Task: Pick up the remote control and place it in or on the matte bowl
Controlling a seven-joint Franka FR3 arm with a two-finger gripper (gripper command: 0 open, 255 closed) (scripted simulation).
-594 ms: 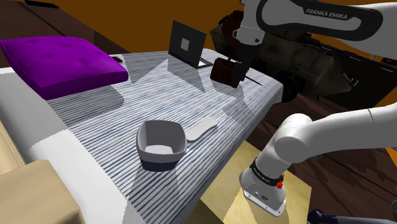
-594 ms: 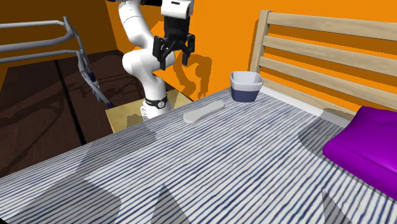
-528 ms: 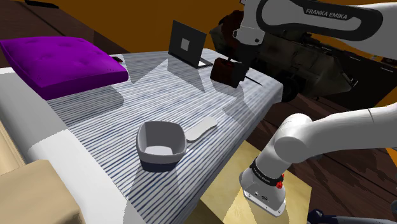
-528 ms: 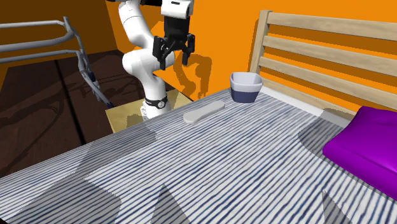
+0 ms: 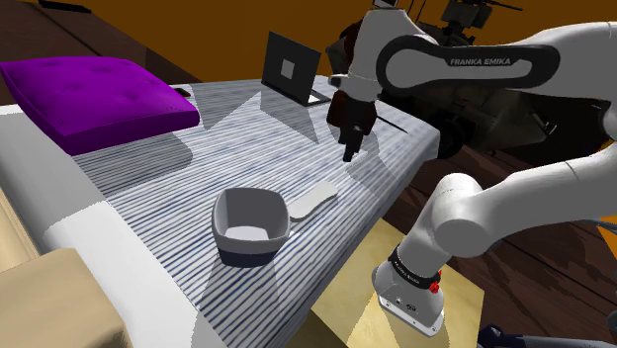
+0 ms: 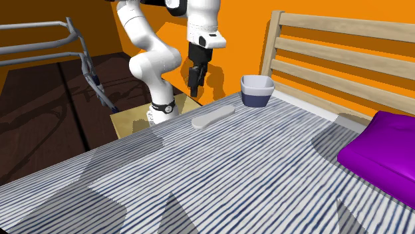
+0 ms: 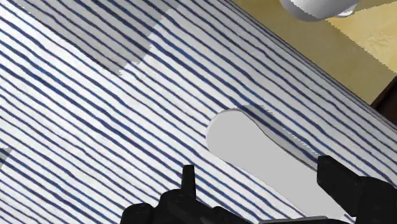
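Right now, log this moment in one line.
claw: open, above remote | remote: flat on bed, beside bowl | bowl: empty

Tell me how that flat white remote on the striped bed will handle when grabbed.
The remote looks thin and one-piece, so probably stiff and light. Lying flat on the striped cover, it should slide rather than roll if nudged. Its low, smooth edges may give the open claw little to pinch, so it could slip.
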